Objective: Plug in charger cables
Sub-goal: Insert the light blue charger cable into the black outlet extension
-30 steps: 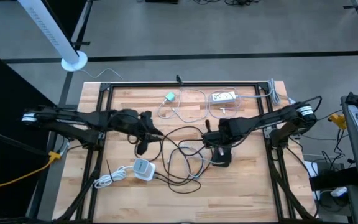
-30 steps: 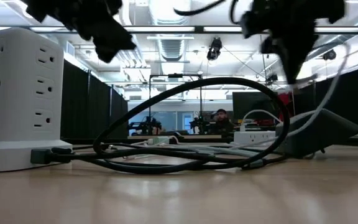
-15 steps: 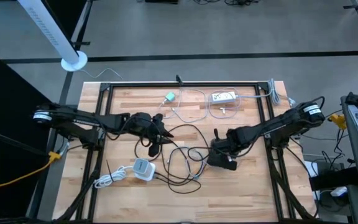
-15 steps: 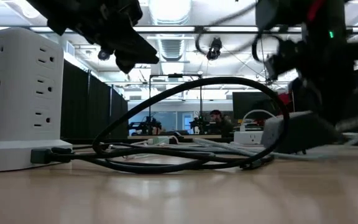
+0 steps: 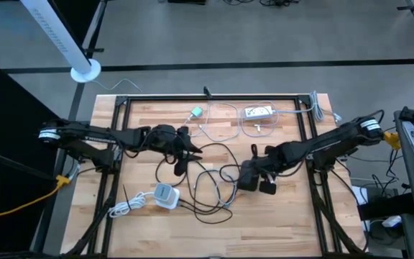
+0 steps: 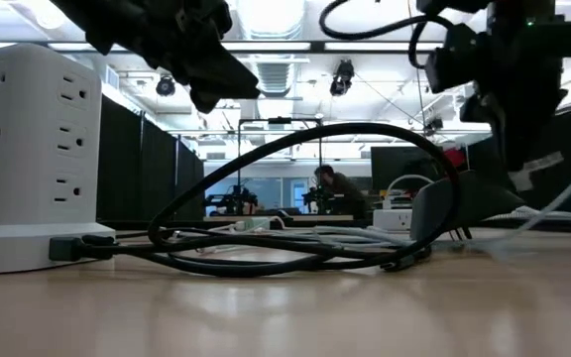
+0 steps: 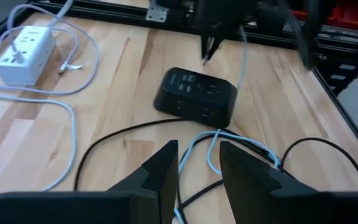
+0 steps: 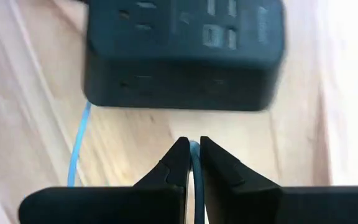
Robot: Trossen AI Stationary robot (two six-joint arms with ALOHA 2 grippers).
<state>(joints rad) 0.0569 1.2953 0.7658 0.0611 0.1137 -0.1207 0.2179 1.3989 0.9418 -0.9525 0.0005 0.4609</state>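
A black power hub (image 5: 245,177) lies on the table right of centre, with its sockets (image 7: 194,93) facing up. Just to its right, my right gripper (image 5: 259,173) is shut on a thin light-blue charger cable (image 7: 211,149), which runs past the hub and curls on the wood. A long black cable (image 5: 208,180) lies in loose loops at the centre. My left gripper (image 7: 197,165) hovers open over those loops (image 5: 185,149), left of the hub, with nothing between its fingers. My right gripper pinches the light-blue cable (image 8: 193,148) between its two fingers, with the cable running lengthwise through them. The fingers slant down toward the hub's side (image 8: 179,93) from the table's right. The cable runs on slack past the hub's corner onto the wood (image 8: 76,155).
A white socket tower (image 5: 166,196) with a coiled white cord (image 5: 126,207) stands near left. A white power strip (image 5: 259,112) with pale cables (image 5: 221,122) and a teal item (image 5: 196,111) lie at the far edge. Black frame rails (image 5: 113,144) border the table.
My left gripper has gone toward the table's right, out over the black cable loops. My right gripper has gone toward the near edge and down beside the hub. The hub has shifted a little toward the table's left.
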